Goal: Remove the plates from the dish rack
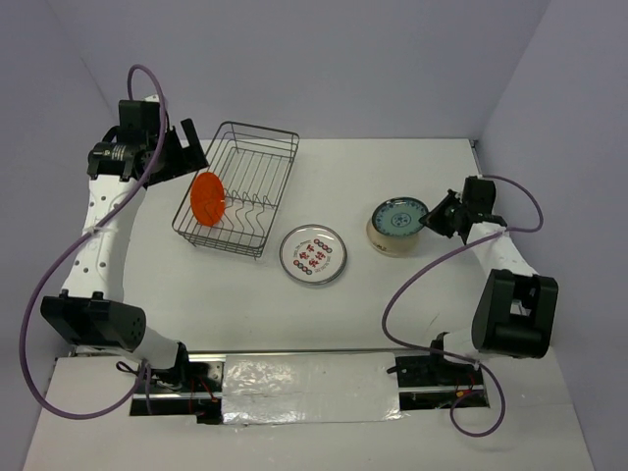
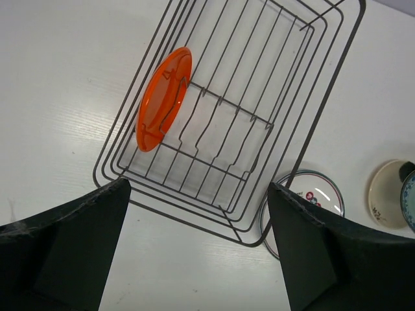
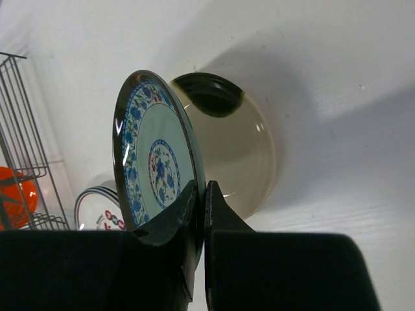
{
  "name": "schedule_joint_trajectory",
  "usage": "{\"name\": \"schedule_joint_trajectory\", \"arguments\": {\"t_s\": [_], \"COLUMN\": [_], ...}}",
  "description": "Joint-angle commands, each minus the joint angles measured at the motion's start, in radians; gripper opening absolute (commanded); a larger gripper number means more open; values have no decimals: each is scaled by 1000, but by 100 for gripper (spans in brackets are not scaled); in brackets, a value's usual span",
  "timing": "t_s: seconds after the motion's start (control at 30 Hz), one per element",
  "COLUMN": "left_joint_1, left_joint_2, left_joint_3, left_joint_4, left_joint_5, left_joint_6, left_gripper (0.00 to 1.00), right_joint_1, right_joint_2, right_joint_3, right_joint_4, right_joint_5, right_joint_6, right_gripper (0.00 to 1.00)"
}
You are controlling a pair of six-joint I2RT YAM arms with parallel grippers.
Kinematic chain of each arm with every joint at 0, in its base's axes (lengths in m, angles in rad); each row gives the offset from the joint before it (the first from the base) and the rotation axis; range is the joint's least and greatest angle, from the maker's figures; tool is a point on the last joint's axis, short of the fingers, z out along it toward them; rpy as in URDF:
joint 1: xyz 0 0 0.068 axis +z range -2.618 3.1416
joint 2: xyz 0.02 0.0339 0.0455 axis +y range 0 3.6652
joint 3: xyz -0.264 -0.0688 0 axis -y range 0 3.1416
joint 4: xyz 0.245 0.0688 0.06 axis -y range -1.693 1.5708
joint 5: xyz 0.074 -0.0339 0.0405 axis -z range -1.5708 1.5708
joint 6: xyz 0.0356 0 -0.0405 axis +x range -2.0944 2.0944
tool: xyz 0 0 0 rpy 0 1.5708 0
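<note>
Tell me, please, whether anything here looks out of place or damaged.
Nothing looks damaged or spilled. Only the teal plate is askew: the right gripper pinches its rim, holding it tilted over the cream plate.

The dark wire dish rack (image 1: 253, 169) holds a small orange plate (image 1: 207, 197) on edge. A white red-patterned plate (image 1: 313, 254) lies flat beside it. My right claw (image 3: 201, 194) pinches the teal patterned plate (image 3: 155, 155), tilted over the cream plate (image 3: 243, 155), perhaps touching.
</note>
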Motion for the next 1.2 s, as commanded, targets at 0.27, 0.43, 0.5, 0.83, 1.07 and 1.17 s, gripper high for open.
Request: {"name": "schedule_joint_trajectory", "arguments": {"t_s": [0.27,0.43,0.5,0.83,1.07,1.17], "left_joint_1": [-3,-3,-5,-6,-25,-25], "left_joint_2": [-7,0,10,100,232,273], "left_joint_3": [-14,-46,-57,-94,-28,-37], "left_joint_4": [-36,-42,-45,4,68,151], "left_joint_5": [-49,-79,-92,-132,-181,-225], "left_joint_6": [96,120,128,186,286,308], "left_gripper": [100,100,100,95,78,70], "right_joint_1": [70,187,254,317,422,474], "right_joint_2": [151,225,271,-30,-159,-191], "right_joint_3": [90,177,258,311,229,196], "right_joint_4": [-15,-209,-336,-449,-423,-429], "right_joint_5": [90,241,337,536,347,313], "right_joint_6": [-99,-123,-146,-99,-140,-151], "right_gripper": [71,79,84,100,100,100]}}
